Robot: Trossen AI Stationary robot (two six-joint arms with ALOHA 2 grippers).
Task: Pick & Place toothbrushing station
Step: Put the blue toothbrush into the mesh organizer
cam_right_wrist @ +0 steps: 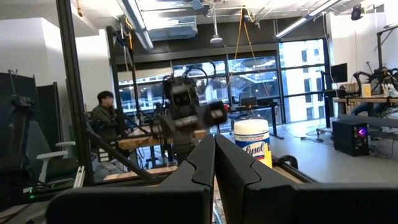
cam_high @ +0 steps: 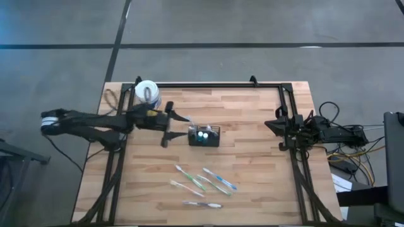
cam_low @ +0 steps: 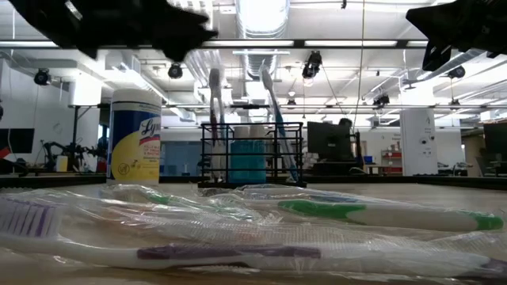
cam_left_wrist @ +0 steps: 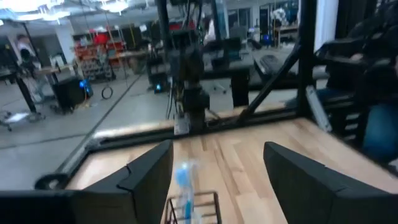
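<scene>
The toothbrushing station (cam_high: 204, 136) is a small black wire caddy standing on its base mid-table, with two small teal bottles inside. Two toothbrushes (cam_low: 215, 103) stand upright in it. My left gripper (cam_high: 177, 128) hovers open just left of the caddy and above its top, holding nothing. In the left wrist view the open fingers (cam_left_wrist: 149, 171) frame the caddy's rim (cam_left_wrist: 194, 205) and a brush head (cam_left_wrist: 183, 177). My right gripper (cam_right_wrist: 214, 163) is shut and empty, parked at the table's right edge (cam_high: 287, 126).
A white-capped, yellow-labelled wipes jar (cam_high: 148, 93) stands at the far left, close to the left arm. Several wrapped toothbrushes (cam_high: 202, 183) lie on the near half of the table. A black frame (cam_high: 208, 84) borders the table. A person (cam_right_wrist: 106, 118) sits beyond it.
</scene>
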